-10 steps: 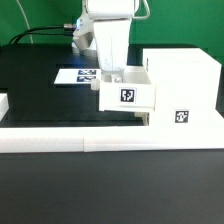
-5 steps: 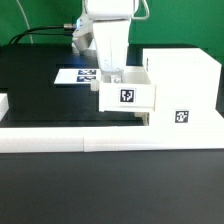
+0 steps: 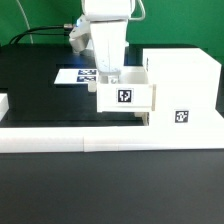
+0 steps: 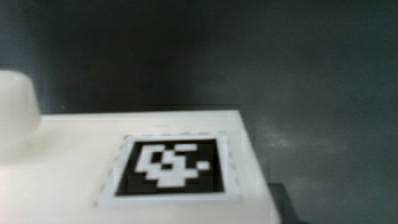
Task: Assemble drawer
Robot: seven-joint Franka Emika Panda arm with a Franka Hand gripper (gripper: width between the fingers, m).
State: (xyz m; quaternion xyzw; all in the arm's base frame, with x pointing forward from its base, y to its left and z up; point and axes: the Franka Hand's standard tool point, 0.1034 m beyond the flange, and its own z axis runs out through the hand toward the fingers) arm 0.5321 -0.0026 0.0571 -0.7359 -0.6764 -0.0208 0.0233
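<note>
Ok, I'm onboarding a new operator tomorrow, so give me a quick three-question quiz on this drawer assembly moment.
1. True or false: the small tray under the gripper sits against the large case, on the side toward the exterior view's left.
2. Multiple choice: the marker board lies (A) on top of the case, (B) flat on the black table behind the tray, (C) on the border rail.
3. Fill in: the wrist view shows a black-and-white ___ on a white surface.

Key: 1 true; 2 B; 3 tag.
</note>
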